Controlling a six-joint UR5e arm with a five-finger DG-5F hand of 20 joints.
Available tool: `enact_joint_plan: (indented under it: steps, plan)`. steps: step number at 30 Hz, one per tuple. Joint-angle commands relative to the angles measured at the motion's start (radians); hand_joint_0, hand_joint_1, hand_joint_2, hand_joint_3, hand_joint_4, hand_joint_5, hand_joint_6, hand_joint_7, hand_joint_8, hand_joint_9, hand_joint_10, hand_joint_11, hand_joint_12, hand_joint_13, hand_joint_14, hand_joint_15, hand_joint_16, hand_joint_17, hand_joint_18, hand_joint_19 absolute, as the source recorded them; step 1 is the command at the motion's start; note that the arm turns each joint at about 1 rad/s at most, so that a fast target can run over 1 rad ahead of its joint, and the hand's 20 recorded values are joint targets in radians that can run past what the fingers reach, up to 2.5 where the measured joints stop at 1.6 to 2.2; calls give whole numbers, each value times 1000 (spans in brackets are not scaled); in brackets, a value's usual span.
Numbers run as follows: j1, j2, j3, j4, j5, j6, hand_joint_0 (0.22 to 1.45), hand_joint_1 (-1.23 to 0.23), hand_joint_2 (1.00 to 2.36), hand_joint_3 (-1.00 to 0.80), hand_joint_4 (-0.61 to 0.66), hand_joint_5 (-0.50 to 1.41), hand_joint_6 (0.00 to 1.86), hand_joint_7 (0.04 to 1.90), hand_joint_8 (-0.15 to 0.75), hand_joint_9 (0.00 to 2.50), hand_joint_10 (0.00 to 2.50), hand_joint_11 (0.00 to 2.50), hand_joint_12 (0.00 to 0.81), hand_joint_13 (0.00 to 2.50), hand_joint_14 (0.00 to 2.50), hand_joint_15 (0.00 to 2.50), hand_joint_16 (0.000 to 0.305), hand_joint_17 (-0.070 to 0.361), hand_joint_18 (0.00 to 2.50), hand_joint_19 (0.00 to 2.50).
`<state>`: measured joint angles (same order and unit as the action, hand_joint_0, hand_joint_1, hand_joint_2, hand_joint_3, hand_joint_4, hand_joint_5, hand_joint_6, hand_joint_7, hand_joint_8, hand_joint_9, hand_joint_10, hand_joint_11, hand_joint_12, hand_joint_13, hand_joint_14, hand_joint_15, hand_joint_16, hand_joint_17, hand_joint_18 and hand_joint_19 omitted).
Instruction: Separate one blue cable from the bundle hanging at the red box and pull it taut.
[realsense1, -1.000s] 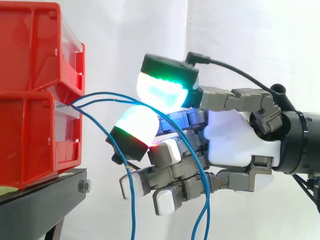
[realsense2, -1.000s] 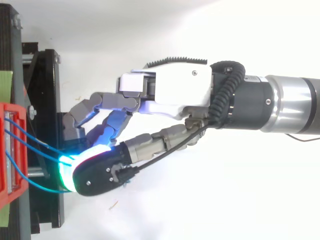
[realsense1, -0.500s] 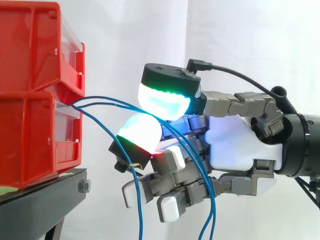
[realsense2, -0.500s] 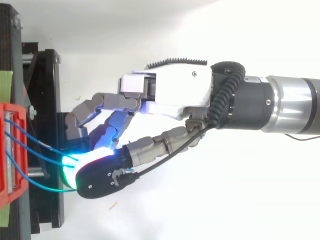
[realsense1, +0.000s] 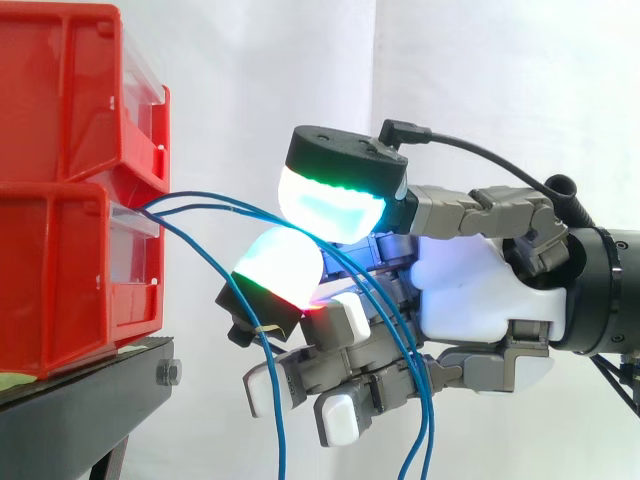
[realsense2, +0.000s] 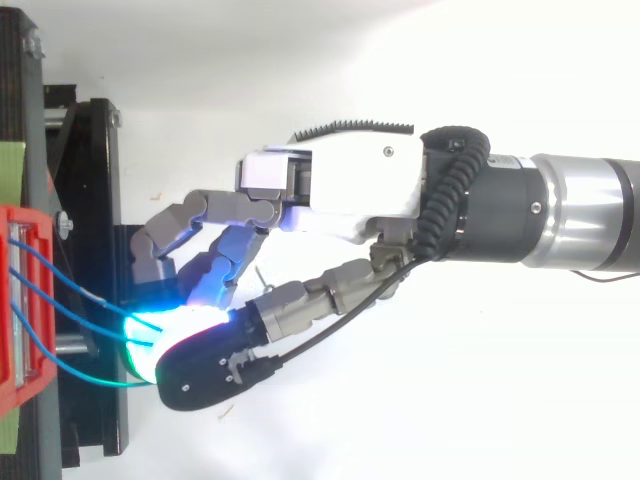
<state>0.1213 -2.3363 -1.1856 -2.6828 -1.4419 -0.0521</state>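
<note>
Three blue cables (realsense1: 205, 200) leave lower of two red bins (realsense1: 60, 190), at 9 o'clock from hand (realsense1: 470, 290). Hand curled, glowing pads (realsense1: 325, 200) apparently pinched narrow on two cables; third droops toward 6 o'clock. Cables thin, light, limp, likely slippery: take single strand near bin, between pad faces.

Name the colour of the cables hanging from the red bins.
The cables are blue, clearest in the side view.
</note>
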Motion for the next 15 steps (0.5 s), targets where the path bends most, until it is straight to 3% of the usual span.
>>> enact_joint_plan:
  steps: [1, 7, 15]
  plan:
    - [0, -2, 0, 0, 0, 0, 783, -889, 1021, -262, 134, -206, 837, 1114, 361, 979, 23, 917, 398, 717, 17, 462, 46, 104, 824, 578]
    - [0, 0, 0, 4, 0, 0, 815, -912, 1014, -350, 146, -205, 837, 1119, 361, 977, 24, 928, 396, 720, 16, 463, 46, 103, 820, 575]
    - [0, 0, 0, 1, 0, 0, 826, -917, 1016, -331, 118, -205, 836, 1155, 362, 979, 24, 918, 393, 716, 16, 466, 46, 102, 811, 590]
